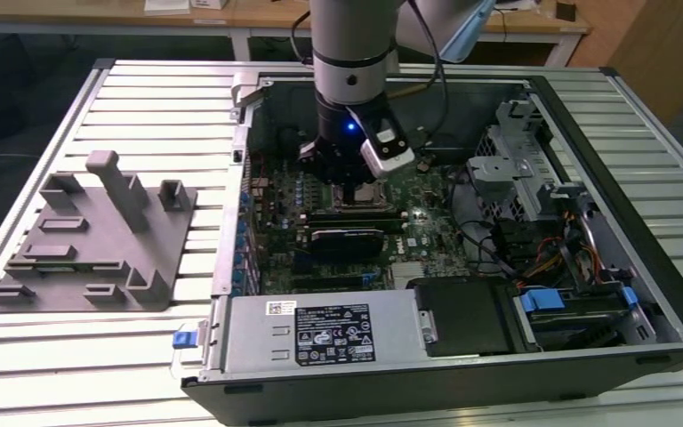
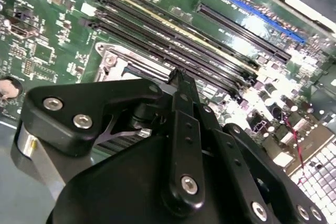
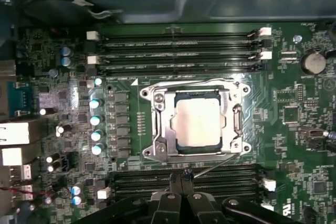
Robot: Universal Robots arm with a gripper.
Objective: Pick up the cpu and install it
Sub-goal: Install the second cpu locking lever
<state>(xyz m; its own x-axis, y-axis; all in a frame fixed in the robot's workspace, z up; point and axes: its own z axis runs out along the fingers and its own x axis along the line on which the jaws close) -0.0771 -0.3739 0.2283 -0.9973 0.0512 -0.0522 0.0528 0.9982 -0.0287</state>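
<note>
Cpu [image 3: 198, 123] sits in its socket [image 3: 157, 124] in the first wrist view; gripper [image 3: 181, 178] fingertips pressed together, empty.

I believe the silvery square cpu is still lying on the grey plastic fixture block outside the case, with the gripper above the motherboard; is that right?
Not quite: in the first wrist view the silvery square cpu sits in the metal socket frame on the green motherboard. The gripper is above the motherboard.
</note>
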